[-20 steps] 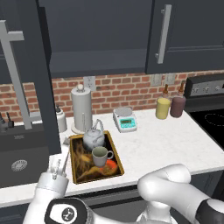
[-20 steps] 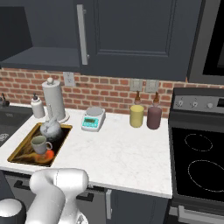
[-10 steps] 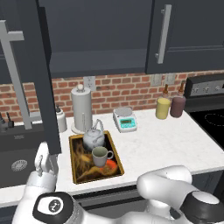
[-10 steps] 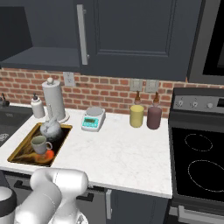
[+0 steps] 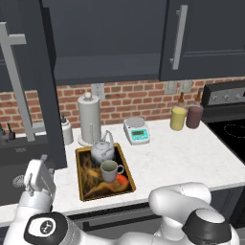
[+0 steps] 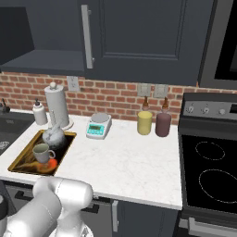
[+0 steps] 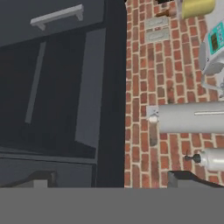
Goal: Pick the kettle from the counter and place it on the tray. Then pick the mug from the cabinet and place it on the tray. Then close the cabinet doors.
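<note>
Kettle [image 5: 102, 151] and mug [image 5: 110, 170] both sit inside the tray [image 5: 81, 175] on the bench [image 5: 177, 158], kettle at the tray's 12 o'clock end, mug just below it, so both placing steps look done. What remains is the cabinet doors. The left door [image 5: 33, 81] stands swung out toward the robot, at 9 o'clock from the tray; the right door [image 5: 201, 38] looks shut. The fingers [image 5: 37, 178] are apart and empty, raised at the tray's 9 o'clock near the open door's lower edge, likely positioned to push it closed.
</note>
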### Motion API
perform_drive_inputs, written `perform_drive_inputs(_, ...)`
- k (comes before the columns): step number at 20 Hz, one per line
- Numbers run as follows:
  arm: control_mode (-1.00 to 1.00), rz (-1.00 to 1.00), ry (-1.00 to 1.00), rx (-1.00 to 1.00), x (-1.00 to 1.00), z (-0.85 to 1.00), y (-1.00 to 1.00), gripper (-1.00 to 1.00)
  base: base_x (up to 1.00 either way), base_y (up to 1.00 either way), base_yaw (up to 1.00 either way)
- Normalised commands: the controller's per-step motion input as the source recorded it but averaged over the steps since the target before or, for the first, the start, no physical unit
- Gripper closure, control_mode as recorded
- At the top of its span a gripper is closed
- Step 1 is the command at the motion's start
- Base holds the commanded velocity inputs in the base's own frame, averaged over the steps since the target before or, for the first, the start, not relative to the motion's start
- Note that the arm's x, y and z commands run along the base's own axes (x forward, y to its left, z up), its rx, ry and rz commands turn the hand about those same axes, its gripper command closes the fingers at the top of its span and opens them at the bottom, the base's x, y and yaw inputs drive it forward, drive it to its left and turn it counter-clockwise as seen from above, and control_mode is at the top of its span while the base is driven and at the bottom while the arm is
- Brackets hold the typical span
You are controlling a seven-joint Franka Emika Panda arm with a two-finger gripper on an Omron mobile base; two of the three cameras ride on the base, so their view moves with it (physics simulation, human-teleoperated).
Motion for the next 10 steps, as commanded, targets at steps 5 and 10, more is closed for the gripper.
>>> perform_drive_inputs(5,-1.0,-0.01,0.1,-0.05,0.0,0.18,0.36,-1.0,0.0,0.0,0.0)
perform_drive_inputs(10,-1.0,-0.02,0.11,-0.04,0.0,0.24,0.33,-1.0,0.0,0.0,0.0)
